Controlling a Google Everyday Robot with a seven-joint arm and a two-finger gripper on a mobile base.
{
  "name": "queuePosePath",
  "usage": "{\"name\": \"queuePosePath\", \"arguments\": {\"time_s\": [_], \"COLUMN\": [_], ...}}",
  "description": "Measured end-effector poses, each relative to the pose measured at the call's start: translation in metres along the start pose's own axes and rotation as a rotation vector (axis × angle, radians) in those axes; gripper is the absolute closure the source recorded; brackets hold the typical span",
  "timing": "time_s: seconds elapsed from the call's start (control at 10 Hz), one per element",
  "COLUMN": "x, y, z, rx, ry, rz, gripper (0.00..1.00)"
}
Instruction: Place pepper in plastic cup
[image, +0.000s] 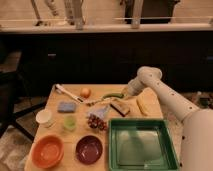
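Pepper: the dark green pepper (113, 95) sits at the far middle of the worktop (55, 131), long axis running left-right, its right end at the gripper (124, 93).
Jaws: closed; they appear to pinch the pepper's right end, though contact is not clearly resolved.
Plastic cup: judged to be the pale green cup (69, 122), near-left of the pepper and well apart.
Coming move: carry the pepper left and nearer.
Neighbours: pale yellow banana piece (141, 105) right; green tray (142, 146) near right.
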Motion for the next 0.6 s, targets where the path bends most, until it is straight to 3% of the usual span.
{"name": "queuePosePath", "arguments": {"time_s": [0.4,0.6], "x": [0.0,-0.012], "y": [-0.002,-0.011], "z": [0.0,0.002], "rx": [0.001,0.007], "ry": [-0.001,-0.011], "rz": [-0.003,-0.055], "gripper": [1.0,1.0]}}
